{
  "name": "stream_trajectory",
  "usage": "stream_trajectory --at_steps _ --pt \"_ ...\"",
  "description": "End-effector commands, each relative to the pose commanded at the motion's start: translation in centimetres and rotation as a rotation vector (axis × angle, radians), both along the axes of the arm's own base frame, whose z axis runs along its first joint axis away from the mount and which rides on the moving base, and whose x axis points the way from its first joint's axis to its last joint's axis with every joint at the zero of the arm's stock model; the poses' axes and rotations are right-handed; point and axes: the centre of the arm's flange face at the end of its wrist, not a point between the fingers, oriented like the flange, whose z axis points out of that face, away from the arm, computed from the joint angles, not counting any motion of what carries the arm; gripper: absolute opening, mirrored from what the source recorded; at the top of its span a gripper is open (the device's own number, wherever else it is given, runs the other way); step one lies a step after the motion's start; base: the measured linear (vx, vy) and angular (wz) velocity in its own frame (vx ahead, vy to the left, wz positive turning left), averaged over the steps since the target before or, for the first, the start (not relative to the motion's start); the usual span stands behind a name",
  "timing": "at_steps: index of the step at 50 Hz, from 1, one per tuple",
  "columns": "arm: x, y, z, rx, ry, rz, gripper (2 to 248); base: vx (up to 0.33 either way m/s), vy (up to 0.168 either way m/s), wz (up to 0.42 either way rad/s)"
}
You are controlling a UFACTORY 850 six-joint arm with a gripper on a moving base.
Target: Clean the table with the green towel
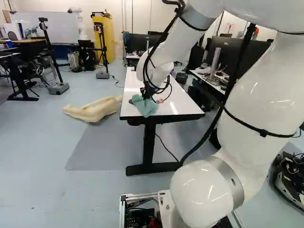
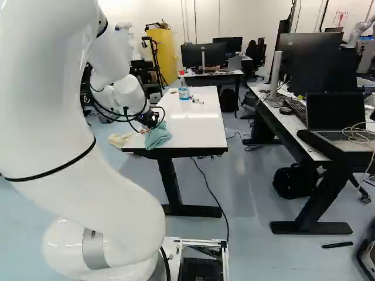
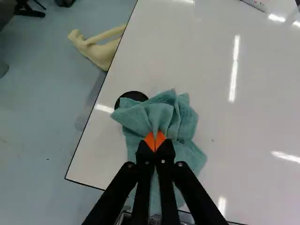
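White desk (image 2: 202, 129), glossy top; spray bottle (image 2: 183, 91) stands toward its far end. Green towel (image 3: 185, 126) lies bunched at the near left corner, partly over a round black object (image 3: 133, 95) — gripper (image 2: 154, 122) pinches a fold, fingertips nearly together.

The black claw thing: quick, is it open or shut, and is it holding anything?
Gripper: closed, pinching the green towel.
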Motion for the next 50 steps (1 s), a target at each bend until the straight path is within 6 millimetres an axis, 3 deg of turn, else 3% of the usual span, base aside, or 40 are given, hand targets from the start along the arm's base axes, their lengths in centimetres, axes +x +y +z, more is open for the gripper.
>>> stream_trajectory --at_steps 11,29,50 --pt "0.1 -0.4 0.5 0.002 -0.010 -0.009 21 0.000 0.000 0.000" --pt "0.7 -3.2 2.5 0.010 -0.054 -0.070 21 0.000 0.000 0.000" --pt "-0.9 -6.7 3.3 0.011 -0.072 -0.142 21 0.000 0.000 0.000"
